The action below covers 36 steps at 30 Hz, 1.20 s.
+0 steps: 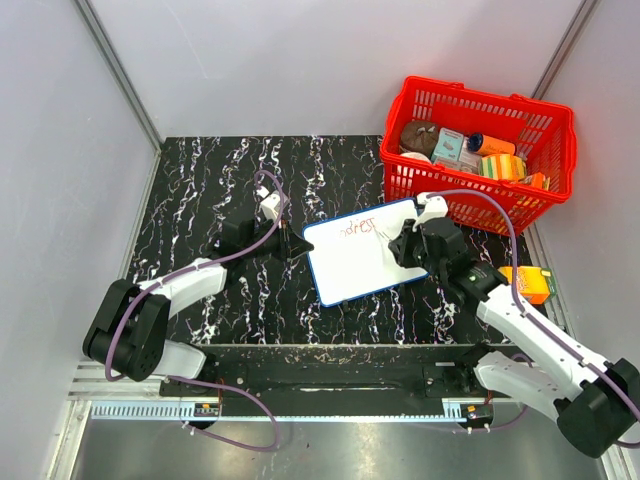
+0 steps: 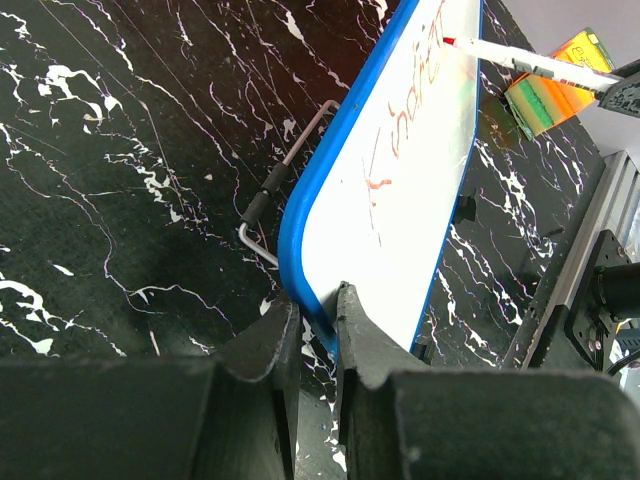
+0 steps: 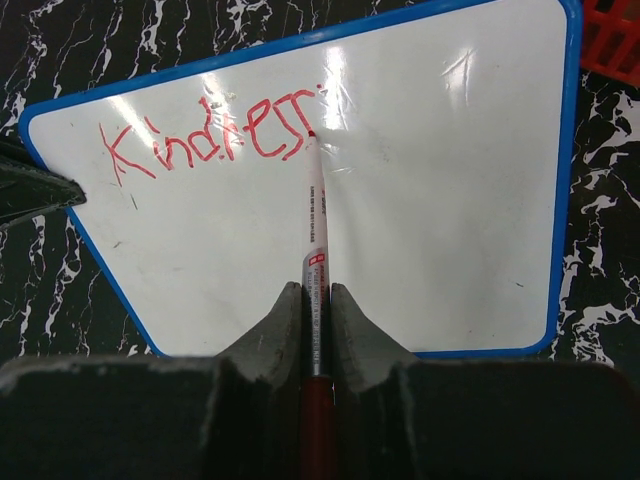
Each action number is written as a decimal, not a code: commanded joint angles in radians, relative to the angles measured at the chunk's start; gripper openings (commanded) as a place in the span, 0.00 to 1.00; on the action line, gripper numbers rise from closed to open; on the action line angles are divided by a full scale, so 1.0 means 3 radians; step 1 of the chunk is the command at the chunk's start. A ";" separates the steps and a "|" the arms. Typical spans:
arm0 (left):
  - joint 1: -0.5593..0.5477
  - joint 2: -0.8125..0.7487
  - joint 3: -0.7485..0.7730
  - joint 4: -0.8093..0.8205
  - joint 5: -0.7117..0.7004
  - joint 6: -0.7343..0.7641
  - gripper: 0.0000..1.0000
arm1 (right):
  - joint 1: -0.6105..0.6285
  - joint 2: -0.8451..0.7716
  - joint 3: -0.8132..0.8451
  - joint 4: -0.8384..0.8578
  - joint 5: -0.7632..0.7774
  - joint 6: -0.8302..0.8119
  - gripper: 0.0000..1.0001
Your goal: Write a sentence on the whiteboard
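Observation:
The whiteboard (image 1: 362, 257), white with a thin blue frame, lies tilted on the black marbled table (image 1: 200, 190). My left gripper (image 1: 300, 245) is shut on its left corner (image 2: 300, 290), one finger on each face. My right gripper (image 1: 400, 243) is shut on a red marker (image 3: 314, 250). The marker tip touches the whiteboard (image 3: 420, 180) just right of the sentence (image 3: 205, 142), red letters beginning "Kind". In the left wrist view the sentence (image 2: 400, 130) runs up the whiteboard (image 2: 400, 230) and the marker (image 2: 520, 60) comes in from the upper right.
A red basket (image 1: 478, 150) with several packets and jars stands behind the board at the back right. An orange box (image 1: 530, 283) lies on the table by my right arm. A metal wire stand (image 2: 290, 175) shows behind the board's edge. Grey walls enclose the table.

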<state>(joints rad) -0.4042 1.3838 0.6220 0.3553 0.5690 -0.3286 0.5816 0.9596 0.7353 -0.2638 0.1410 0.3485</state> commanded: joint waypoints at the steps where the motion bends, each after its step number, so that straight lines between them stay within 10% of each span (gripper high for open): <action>1: 0.0013 0.0066 0.0044 -0.0039 -0.0536 0.0543 0.00 | -0.0016 -0.0069 -0.0037 -0.0092 0.0093 -0.0006 0.00; 36: 0.0002 0.0066 0.0049 -0.0044 -0.0552 0.0548 0.00 | -0.0016 -0.0662 -0.0027 0.0209 -0.0766 -0.0031 0.00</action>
<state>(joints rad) -0.4072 1.3842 0.6224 0.3580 0.5682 -0.3275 0.5804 0.7773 0.7330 -0.2955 0.0124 0.3592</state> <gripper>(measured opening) 0.167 0.185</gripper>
